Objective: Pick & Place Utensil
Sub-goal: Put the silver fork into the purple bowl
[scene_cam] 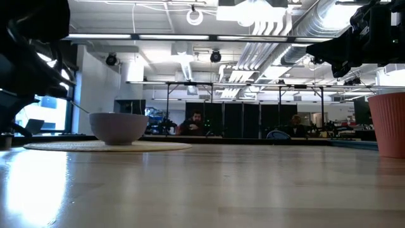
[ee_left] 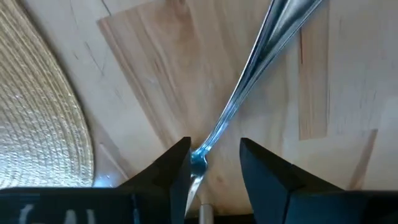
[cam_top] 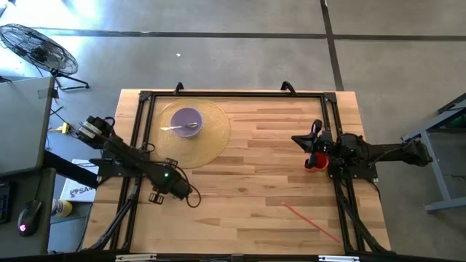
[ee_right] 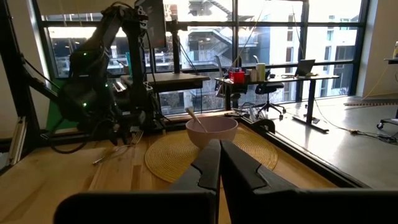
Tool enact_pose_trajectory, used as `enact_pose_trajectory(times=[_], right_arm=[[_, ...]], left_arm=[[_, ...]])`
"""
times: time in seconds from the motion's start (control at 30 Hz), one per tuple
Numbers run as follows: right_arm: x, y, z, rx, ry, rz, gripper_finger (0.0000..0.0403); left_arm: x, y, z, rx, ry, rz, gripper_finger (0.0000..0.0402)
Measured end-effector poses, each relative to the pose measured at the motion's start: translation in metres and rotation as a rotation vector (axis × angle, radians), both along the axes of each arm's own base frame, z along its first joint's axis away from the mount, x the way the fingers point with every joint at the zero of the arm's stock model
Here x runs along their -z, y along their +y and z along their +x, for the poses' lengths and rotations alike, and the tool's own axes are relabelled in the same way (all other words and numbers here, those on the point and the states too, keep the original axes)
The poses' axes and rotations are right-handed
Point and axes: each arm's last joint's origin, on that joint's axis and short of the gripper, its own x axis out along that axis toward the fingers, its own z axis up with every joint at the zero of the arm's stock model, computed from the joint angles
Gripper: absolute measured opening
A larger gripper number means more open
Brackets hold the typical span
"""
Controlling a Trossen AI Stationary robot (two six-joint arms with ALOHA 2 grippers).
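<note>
A silver utensil (ee_left: 261, 56) lies on the wooden table near the left edge of the table; the right wrist view shows it (ee_right: 102, 158) flat on the boards. My left gripper (ee_left: 214, 149) is open, low over the utensil's thin end, with one finger on each side of it, and sits just near-side of the woven placemat (cam_top: 211, 142). A lavender bowl (cam_top: 186, 121) stands on that mat with a spoon (cam_top: 175, 129) resting in it. My right gripper (ee_right: 219, 158) is shut and empty at the table's right side, pointing toward the bowl (ee_right: 211, 130). My left gripper has the utensil's thin end (ee_left: 199, 158) between its open fingers, close against one finger (ee_left: 177, 165). I cannot tell whether that finger touches it. The fingers come from above, and the utensil runs away from them along the table.
A red cup (cam_top: 314, 160) stands beside my right arm, seen also in the low view (scene_cam: 387, 123). A thin red stick (cam_top: 309, 218) lies near the table's near-right corner. A black frame (cam_top: 233, 94) borders the table. Bare wood lies in the table's middle.
</note>
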Motion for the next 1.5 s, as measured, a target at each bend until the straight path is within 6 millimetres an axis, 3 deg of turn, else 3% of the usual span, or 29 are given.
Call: enact_pose_trajectory(times=[0.47, 0.6, 0.83, 1.0, 1.17, 1.27, 1.5], right_arm=[[0.000, 0.000, 0.000, 0.000, 0.001, 0.000, 0.0004], [0.000, 0.000, 0.000, -0.001, 0.000, 0.000, 0.0001], [0.000, 0.000, 0.000, 0.000, 0.000, 0.000, 0.0005], [0.000, 0.000, 0.000, 0.000, 0.000, 0.000, 0.0002], [0.000, 0.000, 0.000, 0.000, 0.000, 0.000, 0.0002], [0.000, 0.000, 0.000, 0.000, 0.000, 0.000, 0.0005], [0.000, 0.000, 0.000, 0.000, 0.000, 0.000, 0.0001]], left_arm=[[0.026, -0.004, 0.005, 0.034, 0.064, 0.021, 0.0131], [0.026, -0.004, 0.005, 0.032, 0.063, 0.021, 0.0102], [0.027, -0.004, 0.005, 0.035, 0.064, 0.018, 0.0017], [0.026, -0.004, 0.005, 0.035, 0.056, 0.030, 0.0017], [0.018, -0.009, 0.015, 0.069, 0.014, 0.027, 0.0012], [0.007, -0.015, 0.029, 0.112, -0.107, 0.000, 0.0007], [-0.014, -0.017, 0.035, 0.150, -0.272, -0.025, 0.0014]])
